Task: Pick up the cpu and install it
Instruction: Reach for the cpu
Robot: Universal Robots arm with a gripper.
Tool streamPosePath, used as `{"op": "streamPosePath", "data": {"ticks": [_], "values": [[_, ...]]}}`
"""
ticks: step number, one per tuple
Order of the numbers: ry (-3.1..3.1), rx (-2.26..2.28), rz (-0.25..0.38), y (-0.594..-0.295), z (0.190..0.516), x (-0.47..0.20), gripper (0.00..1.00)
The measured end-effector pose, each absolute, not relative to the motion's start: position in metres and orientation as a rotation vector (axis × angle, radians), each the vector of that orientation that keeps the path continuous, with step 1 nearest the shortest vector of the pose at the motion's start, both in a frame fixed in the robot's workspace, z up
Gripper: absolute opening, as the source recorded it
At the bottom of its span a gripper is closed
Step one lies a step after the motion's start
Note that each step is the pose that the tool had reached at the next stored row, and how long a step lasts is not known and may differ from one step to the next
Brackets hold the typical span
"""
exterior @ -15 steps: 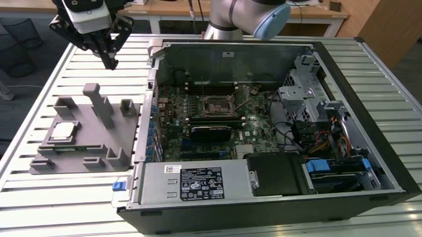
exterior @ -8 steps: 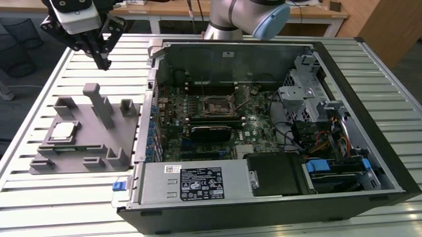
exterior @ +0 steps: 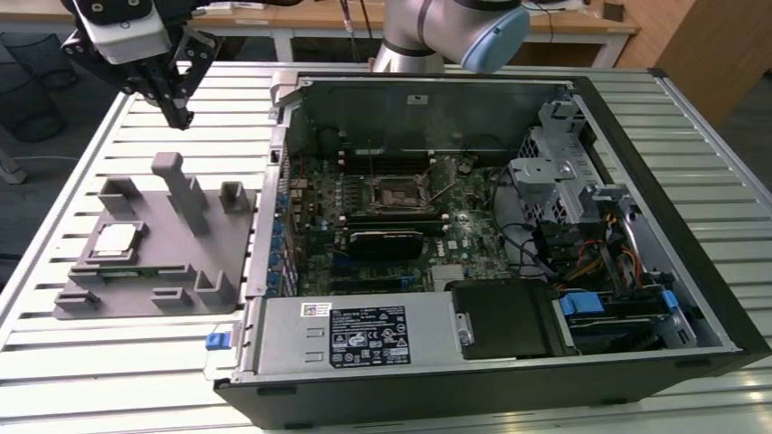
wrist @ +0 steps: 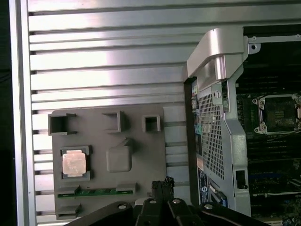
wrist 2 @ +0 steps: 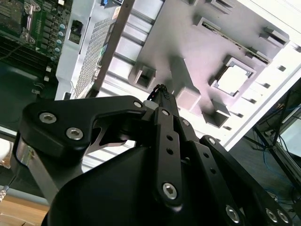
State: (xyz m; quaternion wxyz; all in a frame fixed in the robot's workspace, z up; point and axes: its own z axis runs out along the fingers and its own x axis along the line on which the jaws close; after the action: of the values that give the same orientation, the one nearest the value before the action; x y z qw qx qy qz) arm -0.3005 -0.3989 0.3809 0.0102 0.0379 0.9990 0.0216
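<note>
Slatted metal table (exterior: 72, 362) carries a grey fixture tray (exterior: 157, 260) holding the cpu (exterior: 115, 239); at the cpu's one o'clock in the exterior view hangs the gripper (exterior: 183, 116), fingers seemingly closed, empty.

the arm (exterior: 417, 36) is a smooth silver-grey tube ending in a rounded joint with a pale blue cap (exterior: 489, 41). at the wrist sits a light grey boxy housing (exterior: 121, 23) framed by black brackets. the claw (wrist 2: 162, 90) is matte black: flat linkage bars and broad rounded plates pinned with bright silver socket-head screws (wrist 2: 170, 189), small holes in a row along the narrow centre bar, and a bare metal strip (wrist 2: 30, 165) under one plate.
</note>
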Motion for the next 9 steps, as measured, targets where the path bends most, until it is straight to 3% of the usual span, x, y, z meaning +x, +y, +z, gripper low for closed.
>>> {"op": "streamPosePath", "data": {"ticks": [9], "values": [[3.119,0.119,0.067,-0.399,0.380,-0.312,0.11]]}}
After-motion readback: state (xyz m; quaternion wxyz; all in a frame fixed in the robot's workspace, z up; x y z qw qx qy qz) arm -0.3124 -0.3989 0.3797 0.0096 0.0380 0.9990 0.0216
